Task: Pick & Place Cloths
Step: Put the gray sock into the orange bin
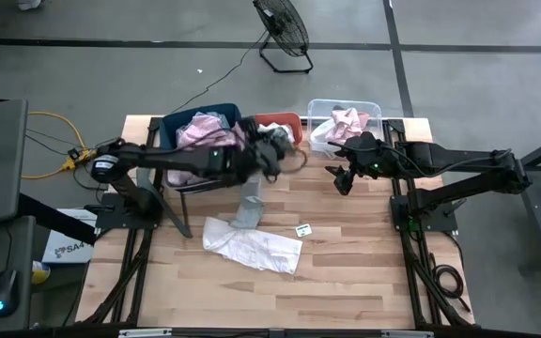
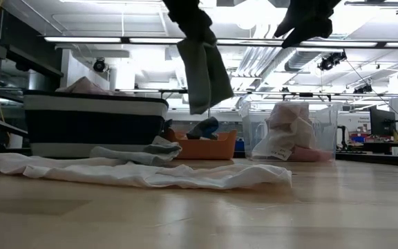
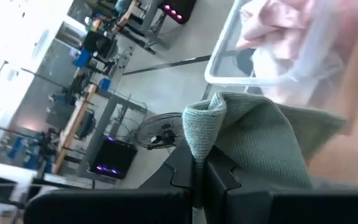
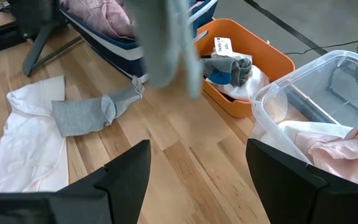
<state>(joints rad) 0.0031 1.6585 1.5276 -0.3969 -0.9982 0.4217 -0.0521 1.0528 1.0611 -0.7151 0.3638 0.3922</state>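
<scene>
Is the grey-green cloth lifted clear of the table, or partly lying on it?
Lifted clear: the left gripper pinches the grey-green cloth's top; its lower end hangs above the wooden table.

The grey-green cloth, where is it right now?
The grey-green cloth hangs from the shut left gripper above the table's middle in the high view, its lower end in the air, near the orange bin.

Grey-green soft knit cloth (image 3: 253, 140), plain, no pattern, is seen clamped in black left pincer (image 3: 197, 171). White crumpled fabric sheet (image 1: 252, 247) w/ a plain grey cloth (image 4: 82, 115) on it is laid on light-wood plank bench (image 1: 346, 244). Pale pink soft cloth (image 1: 205, 131) is piled in navy rigid bin w/ white trim (image 2: 95, 121). Orange plastic bin (image 4: 263, 62) is filled w/ grey, blue & white pieces. Pale pink cloth (image 4: 347, 152) is seen in clear plastic tub (image 4: 309, 74).
</scene>
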